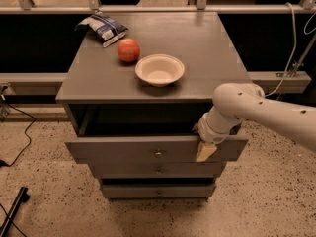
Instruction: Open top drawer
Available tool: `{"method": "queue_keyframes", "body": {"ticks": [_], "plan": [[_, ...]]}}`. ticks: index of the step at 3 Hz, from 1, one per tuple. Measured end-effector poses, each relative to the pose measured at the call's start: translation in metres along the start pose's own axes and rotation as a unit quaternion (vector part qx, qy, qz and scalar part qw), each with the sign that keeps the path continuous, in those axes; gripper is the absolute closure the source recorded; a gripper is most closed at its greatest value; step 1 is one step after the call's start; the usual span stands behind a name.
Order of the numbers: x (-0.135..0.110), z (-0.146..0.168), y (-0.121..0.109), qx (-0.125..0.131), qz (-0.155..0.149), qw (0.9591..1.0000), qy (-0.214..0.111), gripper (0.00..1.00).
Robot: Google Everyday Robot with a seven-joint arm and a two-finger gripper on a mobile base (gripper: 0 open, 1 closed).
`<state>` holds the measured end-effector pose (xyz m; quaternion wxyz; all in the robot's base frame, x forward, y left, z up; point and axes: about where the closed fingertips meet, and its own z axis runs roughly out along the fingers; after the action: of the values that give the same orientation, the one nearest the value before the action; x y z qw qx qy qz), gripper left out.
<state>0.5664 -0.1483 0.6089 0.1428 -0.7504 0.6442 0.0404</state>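
Observation:
The top drawer [123, 151] is the widest grey front of the grey cabinet, pulled out toward me, with a small round metal knob [158, 154] at its centre. A dark gap shows above its front under the cabinet top. My gripper [204, 144] sits at the drawer front's upper right edge, on the end of my white arm [261, 110] that reaches in from the right. One tan finger [205, 152] hangs over the outside of the drawer front. The other finger is hidden behind the front.
On the cabinet top [207, 48] lie a white bowl [159, 69], a red apple [128, 50] and a chip bag [103, 27]. Two narrower drawers [158, 171] sit below. A railing and dark ledge run behind. Speckled floor with cables lies at the left.

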Motion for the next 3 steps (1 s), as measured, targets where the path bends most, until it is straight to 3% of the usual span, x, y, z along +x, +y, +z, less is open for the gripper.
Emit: {"method": "queue_keyframes", "body": {"ticks": [2,3], "plan": [[-0.004,-0.006,0.004,-0.009,-0.018,0.9997,0.014,0.29],[-0.018,-0.023,0.041,-0.033,-0.031,0.999,0.006,0.27]]}}
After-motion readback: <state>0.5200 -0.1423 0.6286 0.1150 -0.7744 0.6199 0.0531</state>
